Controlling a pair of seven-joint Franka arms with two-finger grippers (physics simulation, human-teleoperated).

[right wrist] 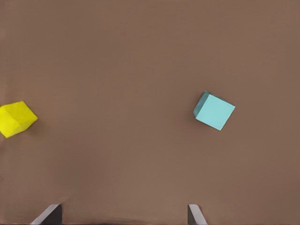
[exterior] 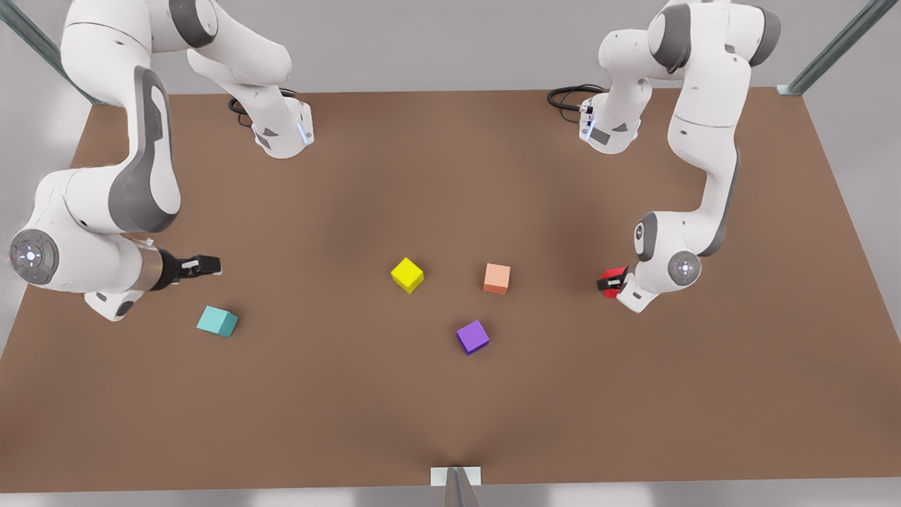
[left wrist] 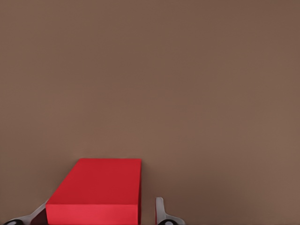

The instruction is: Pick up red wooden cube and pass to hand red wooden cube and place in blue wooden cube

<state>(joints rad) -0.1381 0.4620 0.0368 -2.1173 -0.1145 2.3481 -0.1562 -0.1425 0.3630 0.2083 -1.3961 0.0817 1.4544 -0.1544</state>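
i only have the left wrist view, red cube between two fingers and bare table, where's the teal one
Observer: The blue wooden cube lies on the table at the front view's left, below the right gripper.
Operator: is that gripper ready to take the handover
Observer: Its fingers stand wide apart with nothing between them.
Operator: anything in the path between
Observer: Three cubes lie mid-table: the yellow cube, the salmon cube and the purple cube.
Operator: and mine, where is it
Observer: The left gripper is at the front view's right, around the red wooden cube.
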